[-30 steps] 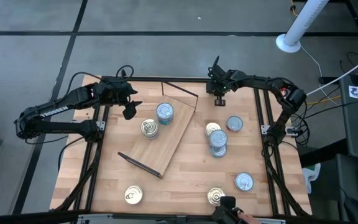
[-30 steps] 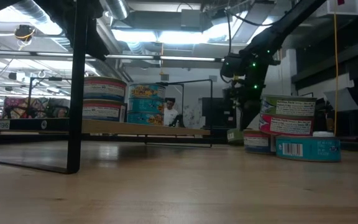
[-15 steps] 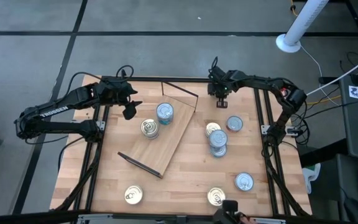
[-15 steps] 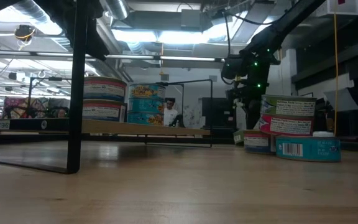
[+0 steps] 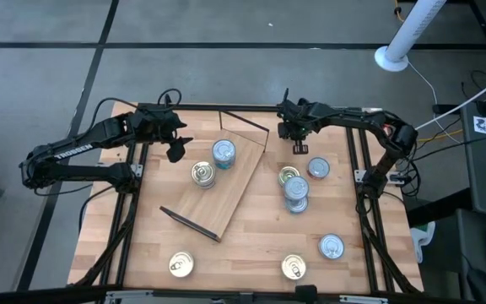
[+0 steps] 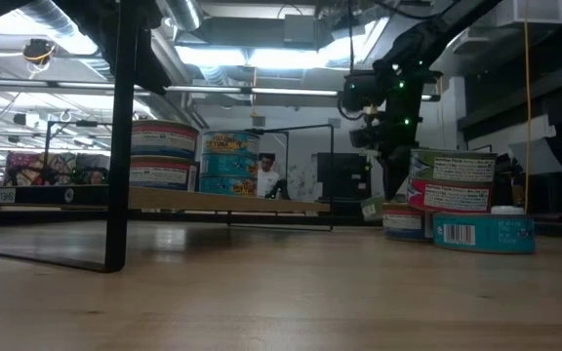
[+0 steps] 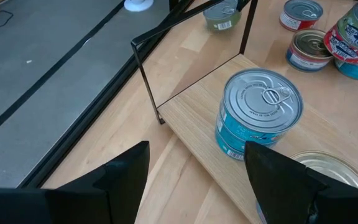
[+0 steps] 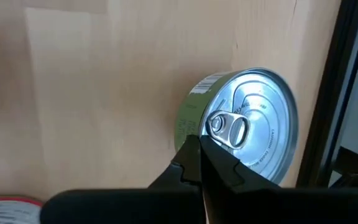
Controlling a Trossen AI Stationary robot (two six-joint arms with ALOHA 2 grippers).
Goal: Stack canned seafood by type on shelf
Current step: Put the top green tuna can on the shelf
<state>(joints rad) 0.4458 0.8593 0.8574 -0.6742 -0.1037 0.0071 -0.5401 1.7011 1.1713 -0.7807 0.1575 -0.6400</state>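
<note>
High view | shelf [image 5: 226, 181] holds two tins | stack [image 5: 295, 192] beside

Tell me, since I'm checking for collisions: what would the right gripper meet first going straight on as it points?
Probably the green-labelled can; the shut right gripper points at its pull-tab lid.

Lighting was even and bright over the table [image 5: 142, 253], with soft, short shadows. In the low view, ceiling lights [image 6: 261, 54] glared overhead, leaving frame bars silhouetted and the near tabletop blurred. Can lids [image 8: 253, 124] carried mild sheen.
</note>
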